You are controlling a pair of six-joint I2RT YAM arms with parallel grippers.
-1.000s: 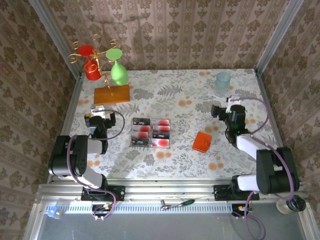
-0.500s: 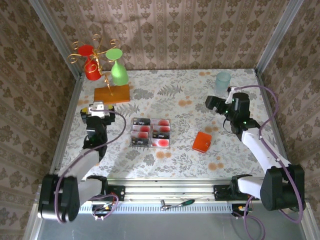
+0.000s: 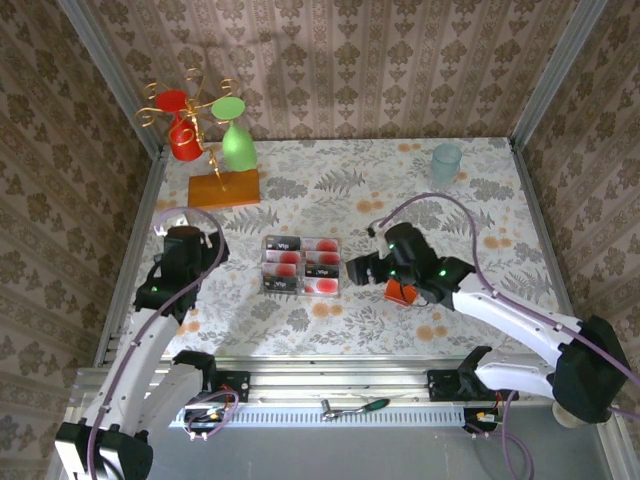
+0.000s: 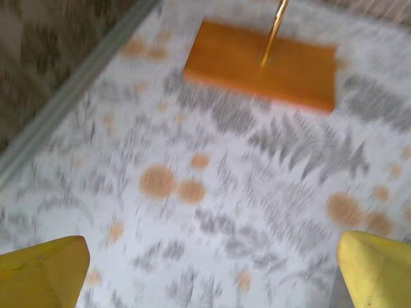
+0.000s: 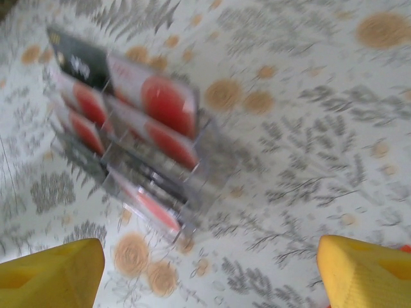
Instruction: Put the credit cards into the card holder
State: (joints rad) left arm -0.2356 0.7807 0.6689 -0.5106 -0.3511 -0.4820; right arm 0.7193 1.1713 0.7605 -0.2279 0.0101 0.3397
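Right claw (image 5: 207, 282) stands wide open, its yellow fingers (image 5: 54, 276) at the lower corners of the wrist view with nothing between them but the flowered cloth of the worktop (image 3: 330, 195). Seen from above, it hangs in the middle of the frame, just right of the cards (image 3: 302, 265) and apart from them. The cards lie in two columns of four, pale with red blotches, the upper-left one dark with white lettering. In the right wrist view they sit tilted in a clear rack (image 5: 192, 192) at the upper left, blurred. The card holder (image 3: 401, 294), orange-red, lies flat right of centre in the overhead view, its upper part hidden under the right arm just behind the claw.

Left claw (image 4: 209, 276) is likewise spread to the full and holds nothing. In the overhead view it hovers at the left of the worktop, well apart from the cards. At the top of its wrist view is an orange wooden base (image 4: 263, 64) with a gold rod (image 4: 273, 29) rising from it. From above, that rod carries a red cup (image 3: 183, 138) and a green glass (image 3: 238, 148) in the upper left. A pale blue cup (image 3: 446, 163) stands in the upper right of the worktop. A ratchet wrench lies on the rail at the bottom.
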